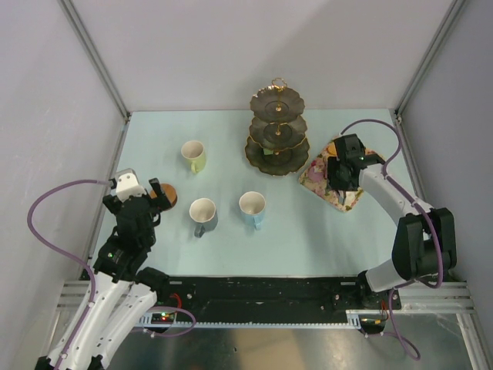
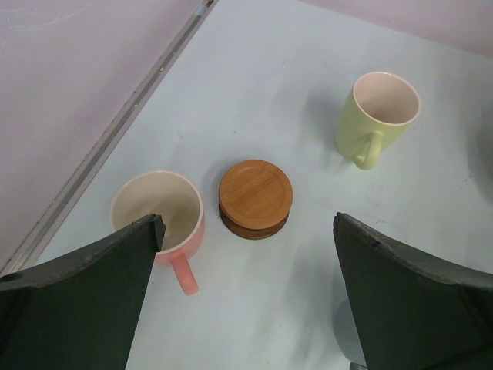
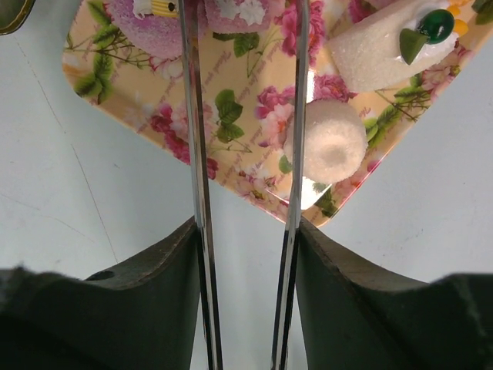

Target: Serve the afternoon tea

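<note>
Table (image 1: 231, 247): you look at a pale blue-green top with walls at left, back and right.
Back, middle: the three-tier stand (image 1: 277, 131) stands upright.
Left of the stand: the yellow-green mug (image 1: 193, 156), mouth up.
Centre: the grey mug (image 1: 203, 216) and the blue mug (image 1: 253, 208), side by side, apart.
Left edge: the pink mug (image 2: 158, 216), and just beside it a small stack of coasters (image 2: 255, 199), not touching.
Right: the floral tray (image 1: 310, 173), turned cornerwise, close to the stand.
</note>
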Motion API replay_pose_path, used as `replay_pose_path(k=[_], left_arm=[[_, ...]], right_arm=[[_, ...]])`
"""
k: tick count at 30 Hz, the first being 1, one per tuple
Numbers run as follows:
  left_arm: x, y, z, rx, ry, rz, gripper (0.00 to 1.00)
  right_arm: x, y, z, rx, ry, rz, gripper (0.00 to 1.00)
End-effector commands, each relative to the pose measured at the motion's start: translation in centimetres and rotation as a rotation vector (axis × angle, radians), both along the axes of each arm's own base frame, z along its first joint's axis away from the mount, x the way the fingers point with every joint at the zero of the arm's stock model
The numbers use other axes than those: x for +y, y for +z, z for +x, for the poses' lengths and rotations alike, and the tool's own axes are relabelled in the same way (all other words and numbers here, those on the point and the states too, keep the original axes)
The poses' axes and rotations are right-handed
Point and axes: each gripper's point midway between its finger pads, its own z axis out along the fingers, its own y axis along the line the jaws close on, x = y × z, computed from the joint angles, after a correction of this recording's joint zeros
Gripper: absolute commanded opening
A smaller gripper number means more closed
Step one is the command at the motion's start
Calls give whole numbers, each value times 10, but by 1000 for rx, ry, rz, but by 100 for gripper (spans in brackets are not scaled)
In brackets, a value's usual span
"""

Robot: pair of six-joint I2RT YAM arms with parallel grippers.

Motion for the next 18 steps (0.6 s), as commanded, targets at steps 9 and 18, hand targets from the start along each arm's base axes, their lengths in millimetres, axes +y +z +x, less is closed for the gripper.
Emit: replay_pose_path(k=[9, 18], left_arm=[[-1, 4, 3, -24, -8, 10, 100], [-2, 3, 4, -21, -14, 10, 100]], right_arm=[[-14, 10, -11, -17, -41, -43, 37], [7, 57, -3, -163, 12, -56, 35]])
